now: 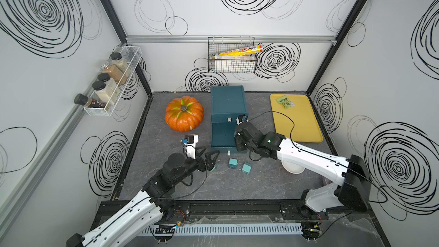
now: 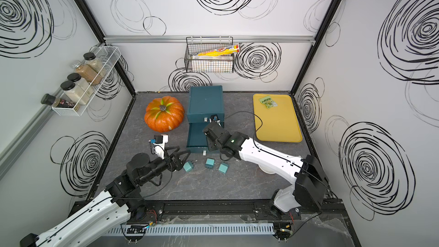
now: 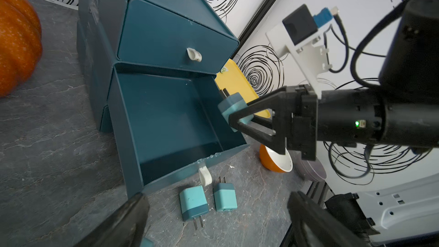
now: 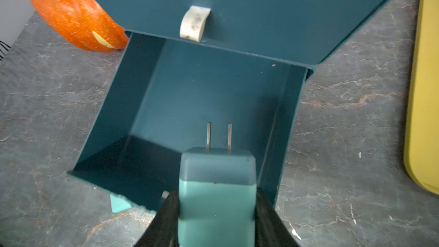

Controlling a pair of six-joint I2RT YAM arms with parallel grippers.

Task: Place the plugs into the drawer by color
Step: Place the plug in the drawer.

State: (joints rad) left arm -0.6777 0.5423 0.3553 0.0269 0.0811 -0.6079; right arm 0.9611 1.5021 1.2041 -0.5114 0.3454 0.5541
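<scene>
Right pincer (image 4: 216,193) is clamped narrow on a teal plug (image 4: 217,169), squeezing its two flat sides, prongs pointing straight ahead of the tips. Below and ahead of it lies the pulled-out drawer (image 4: 202,96), floor bare (plenty of room, then). The plug hangs over the near end, close to the wall on the pincer's right side. So my call is this: nudge a touch away from that wall, dip down till the plug sits inside the walls, and only then let the jaws part. A drop from this height could bounce it out. Then lift straight up, clear of the walls. Behind the pincer, on the table past the drawer front, lie three more plugs (image 2: 210,162). The left pincer (image 2: 184,160) gapes wide and empty just beside the one farthest from the right pincer.
</scene>
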